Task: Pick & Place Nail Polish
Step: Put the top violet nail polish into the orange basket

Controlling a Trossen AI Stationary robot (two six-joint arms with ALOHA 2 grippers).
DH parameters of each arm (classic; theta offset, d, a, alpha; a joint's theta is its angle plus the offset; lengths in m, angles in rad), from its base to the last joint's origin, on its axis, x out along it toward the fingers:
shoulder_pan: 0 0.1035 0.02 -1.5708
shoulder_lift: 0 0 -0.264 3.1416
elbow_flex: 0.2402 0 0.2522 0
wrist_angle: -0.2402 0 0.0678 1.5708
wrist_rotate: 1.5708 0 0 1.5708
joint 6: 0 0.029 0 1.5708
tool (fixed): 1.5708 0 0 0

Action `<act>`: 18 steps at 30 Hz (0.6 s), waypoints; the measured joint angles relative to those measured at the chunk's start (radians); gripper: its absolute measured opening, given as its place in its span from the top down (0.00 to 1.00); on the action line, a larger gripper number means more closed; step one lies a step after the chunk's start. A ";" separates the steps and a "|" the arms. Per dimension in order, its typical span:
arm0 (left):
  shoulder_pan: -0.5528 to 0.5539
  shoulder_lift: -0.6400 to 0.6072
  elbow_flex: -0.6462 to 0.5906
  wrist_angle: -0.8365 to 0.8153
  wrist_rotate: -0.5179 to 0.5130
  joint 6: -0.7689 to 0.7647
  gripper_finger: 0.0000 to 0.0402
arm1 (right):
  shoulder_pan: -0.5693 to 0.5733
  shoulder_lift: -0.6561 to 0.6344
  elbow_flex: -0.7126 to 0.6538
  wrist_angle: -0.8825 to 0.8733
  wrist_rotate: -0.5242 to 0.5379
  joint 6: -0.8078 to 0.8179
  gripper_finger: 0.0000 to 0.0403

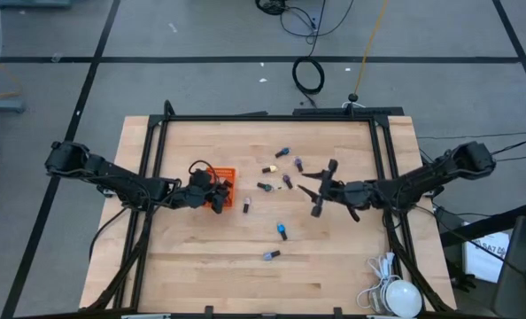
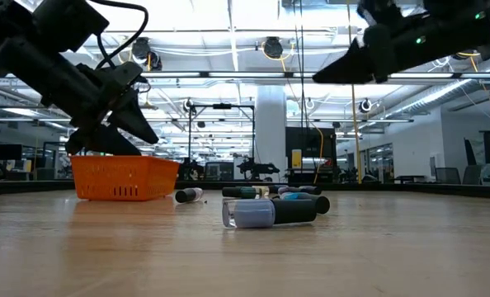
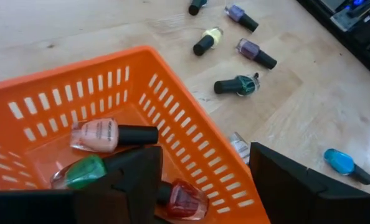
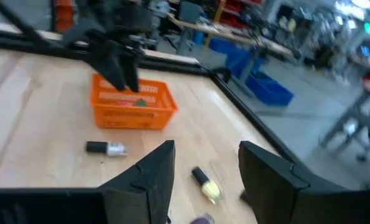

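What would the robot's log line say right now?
left gripper: open over orange basket | basket: pink, green, red bottles | right gripper: open above table | loose bottles remain

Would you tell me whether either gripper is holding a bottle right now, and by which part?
Nothing is held: the left gripper is open over the orange basket; the right gripper is open, empty.

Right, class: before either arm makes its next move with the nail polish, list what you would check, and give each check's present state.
1. Left end effector open over the orange basket: ok.
2. Left end effector empty: ok; nothing shows between its fingers.
3. Bottles already in the basket: ok; a pink bottle, a green bottle and a red bottle lie inside.
4. Right end effector open and empty: ok.
5. All bottles collected: not ok; the yellow bottle and others lie on the table.
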 joint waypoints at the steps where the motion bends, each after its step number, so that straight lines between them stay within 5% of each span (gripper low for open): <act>1: 0.000 0.000 0.000 0.006 0.000 0.000 0.41 | -0.013 0.006 0.000 -0.014 0.000 0.031 0.59; 18: 0.000 0.000 0.000 0.021 0.000 0.040 0.41 | -0.269 0.293 0.000 -0.084 -0.038 0.343 0.59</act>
